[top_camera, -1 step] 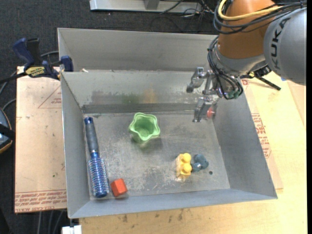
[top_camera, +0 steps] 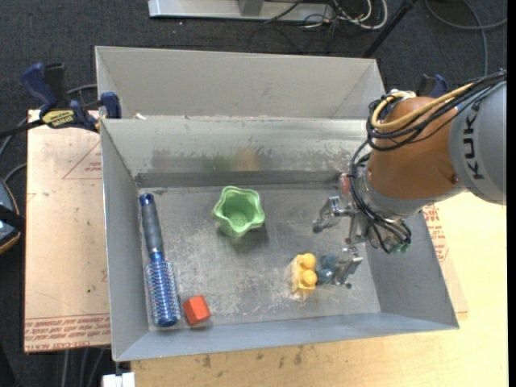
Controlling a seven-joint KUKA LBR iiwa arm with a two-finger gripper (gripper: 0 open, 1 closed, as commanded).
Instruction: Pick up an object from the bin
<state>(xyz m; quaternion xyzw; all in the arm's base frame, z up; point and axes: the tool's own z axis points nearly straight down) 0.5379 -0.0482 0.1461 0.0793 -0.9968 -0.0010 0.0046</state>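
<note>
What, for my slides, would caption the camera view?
Robot hand low in the grey bin, just beside a yellow toy.

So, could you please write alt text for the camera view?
A robot arm's gripper hangs at the right of a grey bin, beside a small yellow toy. Further left lie a green star-shaped cup, a blue hairbrush and a red block.

green cup [top_camera: 239, 211], blue hairbrush [top_camera: 158, 268], orange block [top_camera: 196, 310], yellow toy [top_camera: 304, 273], grey bin [top_camera: 242, 87]
</note>
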